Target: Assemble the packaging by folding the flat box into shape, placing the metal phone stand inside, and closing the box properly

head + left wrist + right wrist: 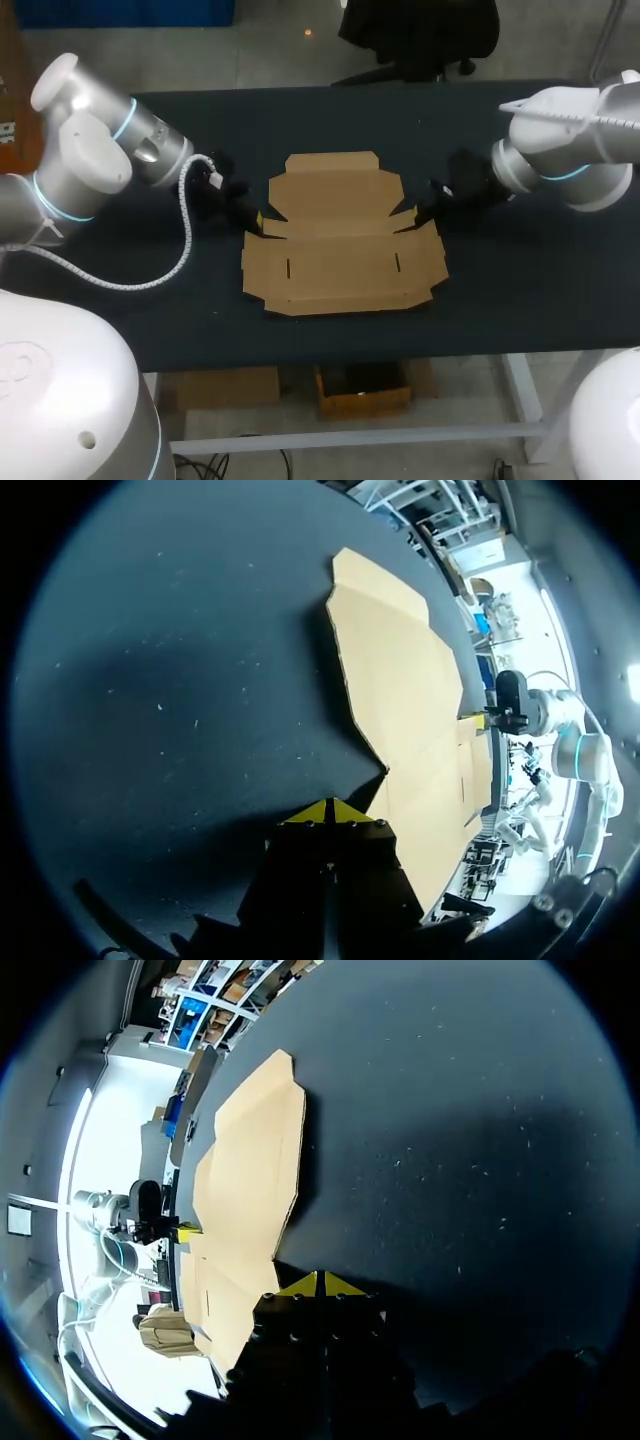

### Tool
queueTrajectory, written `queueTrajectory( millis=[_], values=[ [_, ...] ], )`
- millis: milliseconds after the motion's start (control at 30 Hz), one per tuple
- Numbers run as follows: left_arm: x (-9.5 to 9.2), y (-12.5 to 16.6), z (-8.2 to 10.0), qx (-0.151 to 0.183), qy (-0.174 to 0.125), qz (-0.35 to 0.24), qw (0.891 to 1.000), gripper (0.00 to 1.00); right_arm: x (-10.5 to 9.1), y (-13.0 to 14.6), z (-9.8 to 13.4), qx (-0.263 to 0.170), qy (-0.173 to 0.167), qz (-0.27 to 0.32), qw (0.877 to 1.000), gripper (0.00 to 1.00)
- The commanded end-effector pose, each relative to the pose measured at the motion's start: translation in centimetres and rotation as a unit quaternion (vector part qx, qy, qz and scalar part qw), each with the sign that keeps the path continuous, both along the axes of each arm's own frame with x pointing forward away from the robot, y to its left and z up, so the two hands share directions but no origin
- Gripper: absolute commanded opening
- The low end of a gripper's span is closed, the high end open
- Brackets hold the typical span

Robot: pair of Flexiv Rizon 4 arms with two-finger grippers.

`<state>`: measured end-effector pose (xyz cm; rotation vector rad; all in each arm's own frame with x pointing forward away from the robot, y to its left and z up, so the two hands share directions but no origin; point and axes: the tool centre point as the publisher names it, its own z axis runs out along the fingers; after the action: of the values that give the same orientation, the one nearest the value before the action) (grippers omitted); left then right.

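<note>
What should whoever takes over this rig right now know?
Left gripper: shut, holding nothing, tips low at the notch on the box's left edge.
Right gripper: shut, holding nothing, tips at the matching notch on the right edge.
Whether either touches the cardboard, I cannot tell.
Box: lies flat and unfolded in the middle of the table, no flap raised.
Metal phone stand: not seen in any view.
Done: nothing visible.
Left: fold the box into shape, find the stand and place it inside, close the box.
</note>
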<state>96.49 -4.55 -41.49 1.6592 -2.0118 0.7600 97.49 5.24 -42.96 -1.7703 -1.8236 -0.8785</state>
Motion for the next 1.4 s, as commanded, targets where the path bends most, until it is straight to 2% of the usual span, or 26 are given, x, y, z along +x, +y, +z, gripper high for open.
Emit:
queueTrajectory(
  millis=[33,567,933,1100,1400],
  values=[
    [0.1,-0.3,-0.2,0.001,-0.001,-0.001,1.000,0.00,0.1,0.3,-0.1,-0.001,-0.001,-0.002,1.000,0.00],
    [-0.1,-0.5,-0.1,-0.003,0.001,-0.002,1.000,0.00,0.0,0.7,0.0,0.005,-0.001,-0.008,1.000,0.00],
    [-0.9,-0.7,0.6,-0.014,-0.010,0.001,1.000,0.00,-0.2,0.6,0.0,0.008,-0.001,-0.013,1.000,0.00],
    [-1.2,-1.2,0.7,-0.004,-0.018,0.006,1.000,0.00,-0.4,0.7,0.0,0.009,-0.002,-0.014,1.000,0.00],
    [-0.7,-1.9,0.2,0.006,-0.014,0.001,1.000,0.00,-0.5,0.9,0.1,0.009,-0.003,-0.017,1.000,0.00]
  ],
)
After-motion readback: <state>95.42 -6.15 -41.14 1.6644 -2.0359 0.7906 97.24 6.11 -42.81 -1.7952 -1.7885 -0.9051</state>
